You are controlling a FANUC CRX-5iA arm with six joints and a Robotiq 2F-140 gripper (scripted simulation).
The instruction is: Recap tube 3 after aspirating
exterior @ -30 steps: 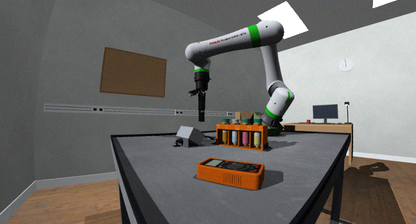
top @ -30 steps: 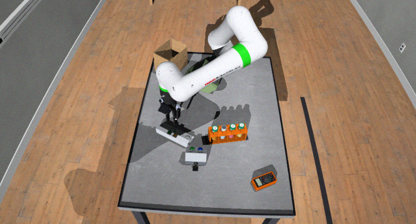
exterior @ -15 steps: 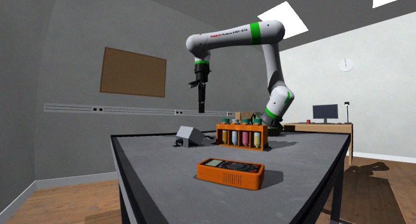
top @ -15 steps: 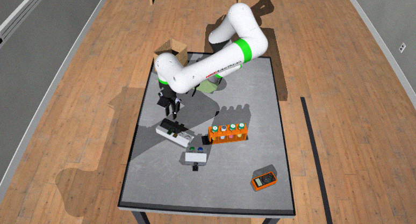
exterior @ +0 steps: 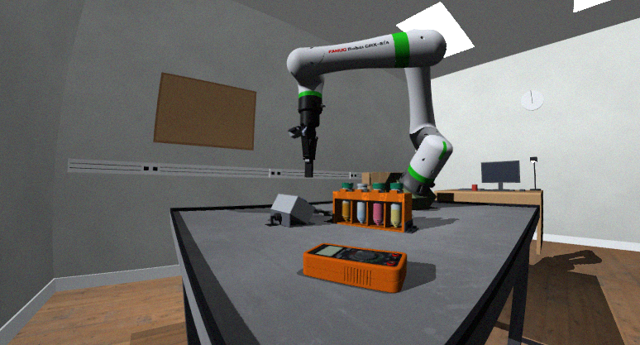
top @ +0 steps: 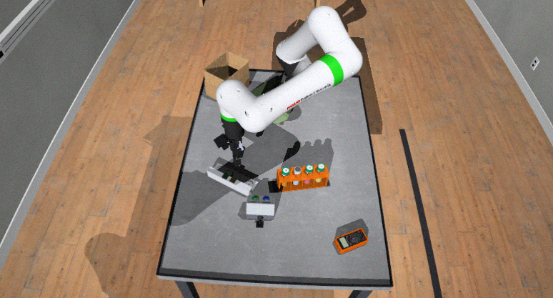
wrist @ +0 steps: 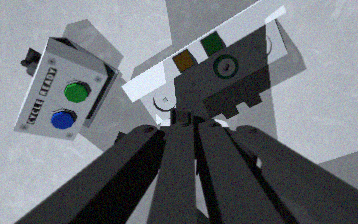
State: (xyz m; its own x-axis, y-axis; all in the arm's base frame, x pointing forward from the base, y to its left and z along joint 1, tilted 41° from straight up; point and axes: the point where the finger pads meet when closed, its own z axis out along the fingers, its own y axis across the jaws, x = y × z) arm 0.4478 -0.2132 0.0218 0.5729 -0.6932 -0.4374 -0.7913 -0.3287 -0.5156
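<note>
The pincer [wrist: 187, 120] has its fingers drawn together with nothing between them, and in the exterior view it hangs well above the worktop [top: 216, 234], pointing straight down. Beneath it lies the cap tray [top: 222, 179]. The green cap [wrist: 225, 66] sits in a nest there, below the tray's amber and green lamp squares; whether either lamp is lit cannot be told. In the rack [top: 284, 179] tube 3 [top: 296, 170] stands uncapped while the other three wear green caps. With the cap parked, the next step is judged to be pressing CYCLE, so what counts is where the blue key [wrist: 63, 120] lies from the fingertips. In the wrist view the key housing [wrist: 35, 100] is off to the left, apart from the tray, with the green key [wrist: 76, 92] beside the blue one. From above, the housing sits farther from the arm's base than the tray and toward the rack side. The green key [top: 255, 197] is on the tray side of the housing and the blue key [top: 266, 198] on the rack side. The closed tips would therefore probably pass near READY on the way, and should come down only once they are over the farther, blue key.
</note>
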